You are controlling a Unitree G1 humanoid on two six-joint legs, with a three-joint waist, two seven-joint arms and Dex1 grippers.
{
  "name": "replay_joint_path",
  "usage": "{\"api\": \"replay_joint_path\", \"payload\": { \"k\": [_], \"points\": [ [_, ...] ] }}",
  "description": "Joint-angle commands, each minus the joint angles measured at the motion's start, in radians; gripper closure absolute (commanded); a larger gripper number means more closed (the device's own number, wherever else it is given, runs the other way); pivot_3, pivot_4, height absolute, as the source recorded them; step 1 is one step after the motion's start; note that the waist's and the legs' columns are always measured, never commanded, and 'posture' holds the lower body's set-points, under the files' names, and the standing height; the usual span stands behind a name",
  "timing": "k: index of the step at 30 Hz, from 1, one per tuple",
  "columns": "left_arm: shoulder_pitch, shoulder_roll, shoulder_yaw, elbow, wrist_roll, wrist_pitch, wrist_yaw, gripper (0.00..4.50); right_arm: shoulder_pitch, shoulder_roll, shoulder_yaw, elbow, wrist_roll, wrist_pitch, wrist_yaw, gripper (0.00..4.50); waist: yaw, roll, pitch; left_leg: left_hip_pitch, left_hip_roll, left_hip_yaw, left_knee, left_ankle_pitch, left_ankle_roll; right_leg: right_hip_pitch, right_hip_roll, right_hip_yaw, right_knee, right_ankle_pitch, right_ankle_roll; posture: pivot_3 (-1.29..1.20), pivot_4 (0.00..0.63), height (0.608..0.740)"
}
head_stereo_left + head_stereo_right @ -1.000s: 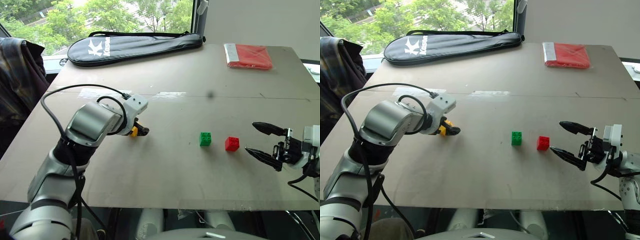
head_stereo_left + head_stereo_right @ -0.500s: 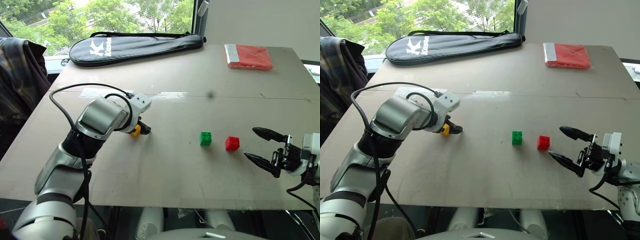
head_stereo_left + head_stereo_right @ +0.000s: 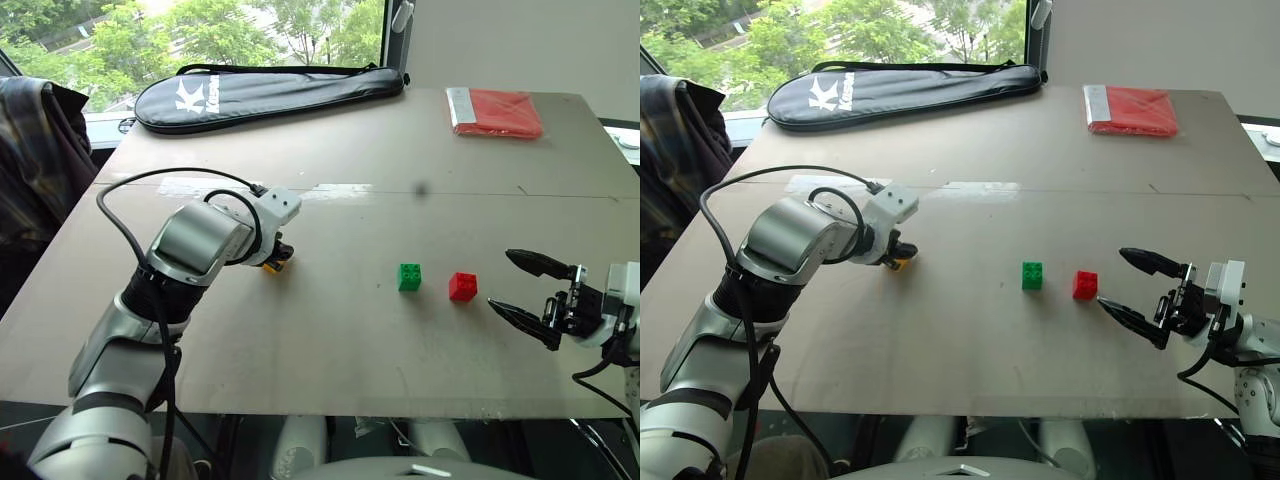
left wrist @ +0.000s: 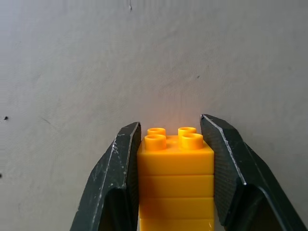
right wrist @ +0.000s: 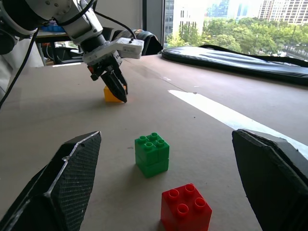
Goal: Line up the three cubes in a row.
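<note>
My left arm reaches forward over the table (image 3: pixel 330 350) with the wrist bent steeply down, so the left gripper (image 4: pixel 171 132) points at the tabletop near the strip of clear tape (image 3: pixel 200 186). Its two black fingers (image 4: pixel 118 173) are clamped against the two opposite sides of the yellow cube (image 4: pixel 176 178), which sits squarely between them with its four studs up. From the wrist camera the pads look flush on the plastic, though I can't quite tell from my head cameras whether the cube is off the surface or resting on it.

My right arm is held out low near the table's right edge, roughly level and angled in toward the middle. The right gripper (image 3: pixel 530 295) has its fingers spread as wide as I ever see them, with nothing between them (the red cube (image 3: pixel 463 287) lies just beyond the tips, not touching).

The green cube (image 3: pixel 410 277) stands just beside the red one, on its left, the two close but apart. The yellow cube is well to their left, roughly level with them across the table.
</note>
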Motion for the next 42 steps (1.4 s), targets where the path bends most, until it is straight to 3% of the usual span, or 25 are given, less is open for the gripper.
{"api": "replay_joint_path", "payload": {
  "k": [1,6,8,13,19,25,31,42],
  "points": [
    [0.029,-0.008,0.107,-0.102,-0.037,-0.141,-0.056,3.20,-0.012,-0.009,-0.016,-0.007,0.008,-0.013,0.005,0.00,0.001,0.000,0.000,0.000,0.000,0.000,0.000,0.000,0.000,0.000,0.000,0.000,0.000,0.000,0.000,0.00,0.150,0.708],
    [0.123,-0.067,0.218,-0.185,-0.088,-0.395,-0.142,3.20,-0.018,-0.012,-0.019,0.003,0.016,-0.007,0.015,0.00,0.003,0.000,0.000,-0.003,0.000,0.000,0.000,0.000,0.000,-0.001,-0.001,-0.001,-0.001,0.000,0.000,0.00,0.150,0.708],
    [0.188,-0.152,0.295,-0.178,-0.146,-0.569,-0.204,3.20,-0.017,-0.019,-0.015,0.003,0.022,0.002,0.031,0.00,0.003,0.001,0.000,-0.002,0.000,0.000,0.000,0.000,0.000,-0.001,-0.001,-0.001,-0.001,0.000,0.000,0.00,0.150,0.708],
    [0.324,-0.231,0.270,-0.097,-0.129,-0.958,-0.392,3.20,-0.014,-0.032,-0.010,-0.016,0.038,0.027,0.053,0.00,0.001,0.002,-0.001,-0.001,0.000,0.004,0.002,0.000,0.000,-0.001,-0.001,0.000,0.000,0.000,0.000,0.00,0.150,0.708],
    [0.413,-0.301,0.265,0.090,-0.149,-1.303,-0.664,3.20,-0.021,-0.041,-0.019,-0.009,0.048,0.034,0.070,0.00,0.002,0.002,-0.001,0.000,0.000,0.008,0.002,0.000,0.000,0.000,-0.001,0.000,0.000,0.000,0.000,0.00,0.150,0.708],
    [0.376,-0.360,0.267,0.407,-0.118,-1.615,-0.880,3.20,-0.027,-0.043,-0.022,-0.001,0.049,0.039,0.076,0.00,0.003,0.002,-0.001,-0.001,0.000,0.008,0.002,0.000,0.000,0.000,-0.001,0.000,-0.001,0.000,0.000,0.00,0.150,0.708],
    [0.294,-0.407,0.286,0.641,-0.125,-1.734,-1.022,3.20,-0.024,-0.041,-0.026,-0.002,0.049,0.037,0.077,0.00,0.002,0.002,-0.001,-0.002,0.000,0.007,0.002,0.000,0.000,0.000,-0.001,-0.001,-0.001,0.000,0.000,0.00,0.150,0.708],
    [0.168,-0.449,0.288,0.928,-0.042,-1.822,-1.072,3.20,-0.002,-0.029,-0.025,-0.034,0.046,0.032,0.049,0.00,-0.001,0.002,-0.001,-0.003,0.000,0.005,0.002,0.000,0.000,0.000,0.000,-0.002,-0.001,0.000,0.000,0.00,0.150,0.708]
  ]
}}
